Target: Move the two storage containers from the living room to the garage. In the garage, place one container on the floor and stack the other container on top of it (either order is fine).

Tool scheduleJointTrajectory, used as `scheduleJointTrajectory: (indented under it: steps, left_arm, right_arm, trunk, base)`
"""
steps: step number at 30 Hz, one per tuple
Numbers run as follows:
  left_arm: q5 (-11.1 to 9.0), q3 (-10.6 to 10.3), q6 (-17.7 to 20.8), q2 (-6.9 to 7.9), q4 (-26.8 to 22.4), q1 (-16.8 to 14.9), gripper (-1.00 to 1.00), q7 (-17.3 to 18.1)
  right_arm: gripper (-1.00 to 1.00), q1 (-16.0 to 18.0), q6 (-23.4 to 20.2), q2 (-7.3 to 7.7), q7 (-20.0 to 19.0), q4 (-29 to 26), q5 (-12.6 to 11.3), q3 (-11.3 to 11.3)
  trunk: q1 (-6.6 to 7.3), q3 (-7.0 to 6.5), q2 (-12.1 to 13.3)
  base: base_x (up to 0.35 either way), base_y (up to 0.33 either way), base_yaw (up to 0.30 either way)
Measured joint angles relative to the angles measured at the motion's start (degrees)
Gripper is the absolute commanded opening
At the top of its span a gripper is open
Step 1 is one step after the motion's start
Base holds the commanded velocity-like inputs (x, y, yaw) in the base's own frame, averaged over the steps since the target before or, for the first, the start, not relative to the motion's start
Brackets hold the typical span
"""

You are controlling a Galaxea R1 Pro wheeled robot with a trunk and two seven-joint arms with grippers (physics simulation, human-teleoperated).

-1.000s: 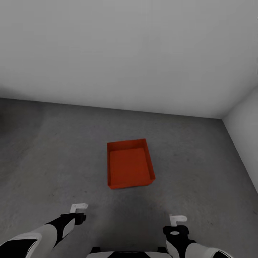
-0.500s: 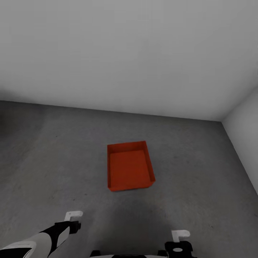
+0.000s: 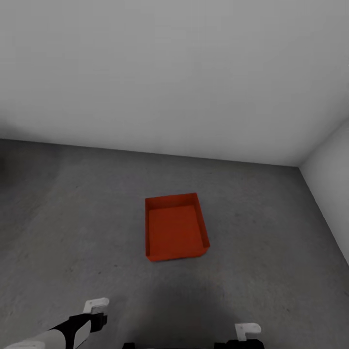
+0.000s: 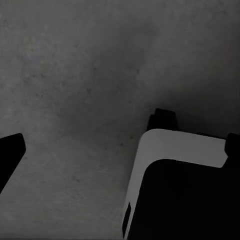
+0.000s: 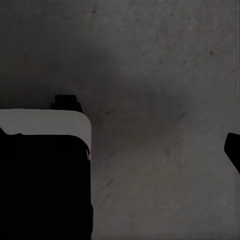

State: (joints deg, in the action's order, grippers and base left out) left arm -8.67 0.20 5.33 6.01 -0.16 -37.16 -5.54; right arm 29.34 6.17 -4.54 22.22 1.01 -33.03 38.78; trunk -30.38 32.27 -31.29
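One orange-red storage container [image 3: 175, 228] on dark grey concrete floor [image 3: 72, 228] — left gripper [image 3: 95, 306] and right gripper [image 3: 248, 330] low, jaw state unclear.

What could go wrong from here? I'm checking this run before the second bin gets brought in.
1. The orange bin sits slightly askew on the concrete floor, so a second bin lowered square to the robot may catch its rim.
2. It lies well away from the corner where the right wall meets the back wall, leaving plenty of room on that side.
3. Both the left pincer and right pincer hold nothing; the other bin must be fetched.
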Motion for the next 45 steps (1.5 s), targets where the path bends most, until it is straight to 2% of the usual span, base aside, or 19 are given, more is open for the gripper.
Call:
scheduleJointTrajectory:
  steps: [3, 10, 15, 24, 28, 33, 34, 36, 40, 44, 45]
  left_arm:
    - [-0.59, 0.0, -0.72, 0.04, 0.0, 0.96, 1.0, -0.06]
    - [-0.75, 0.0, -4.2, -0.02, 0.0, 3.18, 1.0, -0.09]
    - [-0.75, -0.01, -4.45, -0.15, 0.0, 4.67, 1.0, -0.15]
    - [-0.75, -0.02, -4.39, -0.19, 0.0, 4.94, 1.0, -0.1]
    - [-0.75, -0.01, -4.38, -0.17, 0.0, 4.99, 1.0, -0.12]
    - [-0.7, -0.01, -4.47, -0.18, 0.0, 5.63, 1.0, -0.07]
    - [-0.68, -0.01, -4.52, -0.2, 0.0, 6.09, 1.0, 0.04]
    - [-0.68, -0.01, -4.53, -0.19, 0.0, 6.25, 1.0, 0.06]
    - [-0.58, -0.01, -4.53, -0.2, 0.0, 7.72, 1.0, 0.13]
    - [-0.5, -0.04, -4.45, -0.36, 0.0, 8.54, 1.0, 0.51]
    - [-0.42, -0.03, -4.51, -0.47, 0.01, 9.96, 1.0, 2.03]
  right_arm:
    - [1.0, -0.25, 0.09, 0.13, -0.04, 0.02, -0.3, -0.03]
    - [1.0, -3.82, 0.07, 0.33, -0.13, 0.06, -1.23, -0.08]
    - [1.0, -4.2, 0.09, 0.52, -0.37, 0.32, -1.22, -0.04]
    - [1.0, -4.96, 0.13, 0.5, -0.5, 0.66, -1.42, -0.08]
    - [1.0, -5.39, 0.36, 0.65, -0.5, 0.66, -3.43, -0.12]
    - [1.0, -5.57, 0.5, 2.15, -0.57, 0.66, -5.37, -0.13]
    - [1.0, -6.06, 0.7, 3.53, -2.01, 0.67, -5.61, -0.22]
    - [1.0, -6.82, 0.75, 4.07, -3.63, 0.67, -5.71, -0.13]
    - [1.0, -10.85, 0.86, 4.43, -7.54, 0.71, -5.82, -0.13]
    - [1.0, -11.81, 0.87, 4.46, -9.4, 0.71, -5.8, -0.09]
    - [1.0, -12.07, 0.87, 4.43, -9.89, 0.71, -5.81, -0.08]
  trunk:
    - [0.0, -0.02, 0.0]
    - [0.0, -0.02, 0.0]
    - [0.0, -0.02, 0.0]
    - [0.0, -0.52, 0.0]
    - [0.0, -0.87, 0.0]
    - [0.0, -1.31, 0.0]
    - [0.0, -1.4, 0.0]
    - [0.0, -1.58, 0.0]
    - [0.0, -1.93, 0.0]
    - [0.0, -2.29, 0.0]
    - [0.01, -2.38, 0.0]
  base:
    - [0.0, 0.0, 0.0]
    - [0.0, 0.0, 0.0]
    - [0.0, 0.0, 0.0]
    - [0.0, 0.0, 0.0]
    - [0.0, 0.0, 0.0]
    - [0.0, 0.0, 0.0]
    - [0.0, 0.0, 0.0]
    - [0.0, 0.0, 0.0]
    - [0.0, 0.0, 0.0]
    - [0.0, 0.0, 0.0]
    - [0.0, 0.0, 0.0]
